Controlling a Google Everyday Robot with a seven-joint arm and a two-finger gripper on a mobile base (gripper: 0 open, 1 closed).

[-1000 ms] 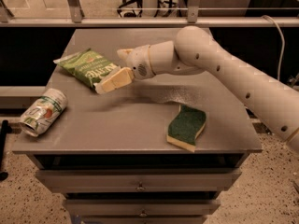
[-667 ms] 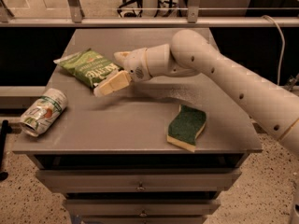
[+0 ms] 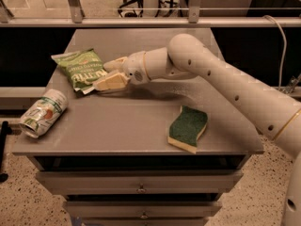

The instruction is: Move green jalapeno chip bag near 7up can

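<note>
We see end effector (image 3: 107, 74) spread open at the right edge of green jalapeno chip bag (image 3: 79, 68), likely set to pinch it; 7up can (image 3: 42, 113) lies front-left

A grey table (image 3: 131, 124) with drawers (image 3: 141, 188) beneath is set on a speckled floor (image 3: 21, 204). A metal railing (image 3: 235, 22) is seen behind it. The claw (image 3: 101, 75) is held low over the table's left rear.

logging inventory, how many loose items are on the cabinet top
3: the green jalapeno chip bag back left, the 7up can lying at the left edge, the sponge front right. The gripper, open, sits at the bag's right edge.
</note>
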